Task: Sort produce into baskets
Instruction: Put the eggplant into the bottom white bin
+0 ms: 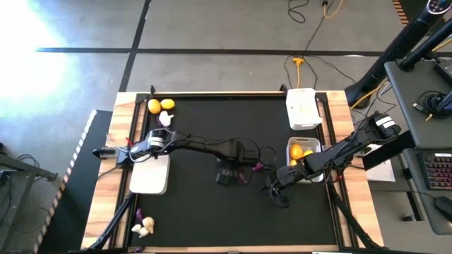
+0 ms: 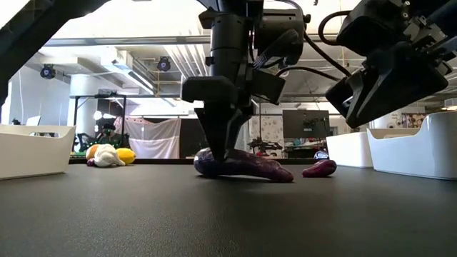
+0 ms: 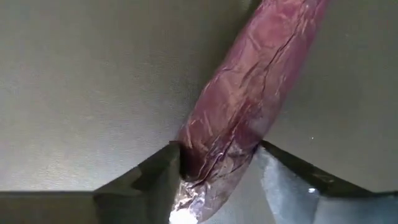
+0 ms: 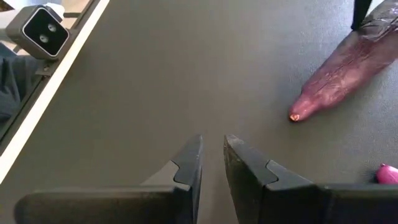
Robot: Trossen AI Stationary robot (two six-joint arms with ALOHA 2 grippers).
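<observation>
A long, slim dark purple piece (image 3: 249, 93) lies on the black table mat (image 1: 191, 204) near its middle, with my left gripper (image 3: 217, 152) straight above one end of it and closed on that end. A smaller purple piece (image 2: 319, 168) lies just beyond it. My right gripper (image 4: 213, 140) hangs slightly open and holding nothing, right of the long piece (image 4: 348, 68), slanting down toward the mat. Two lemons (image 1: 161, 105) and a garlic bulb (image 1: 164, 118) sit at the far left. More garlic (image 1: 145, 227) and a purple piece (image 1: 139, 213) lie at the near left. My left gripper has the long purple piece between its two fingers, near one end (image 3: 208, 168). One finger (image 3: 155, 180) stands against each long side, so the fingers lie across it. They come from above, pointing down. The piece rests along the mat (image 2: 250, 170).
One white basket (image 1: 150, 176) stands at the left under my left arm. A second basket (image 1: 302, 109) is at the far right. A third basket (image 1: 304, 141), nearer on the right, holds lemons (image 1: 296, 150). Cables trail beside my right gripper (image 1: 277, 189). Open mat lies toward the near edge.
</observation>
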